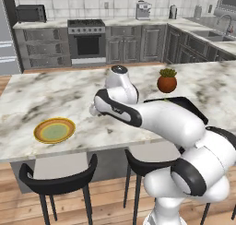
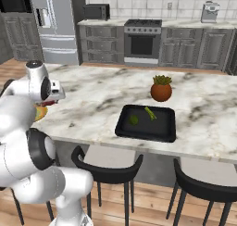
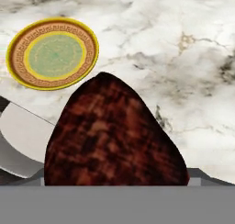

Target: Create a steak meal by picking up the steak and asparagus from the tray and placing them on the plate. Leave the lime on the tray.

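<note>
The steak sits right under my hand camera, clamped in the tool, whose jaws stand wide around it, above bare marble inboard of the desk's near edge. I judge it soft, a bit slick and light, best gripped across its thick middle. The plate lies ahead near that edge; asparagus and lime wait on the tray.

Marble counter bearing a black tray near the front edge, a potted plant just behind the tray, and a yellow-rimmed plate well apart toward the left end.
</note>
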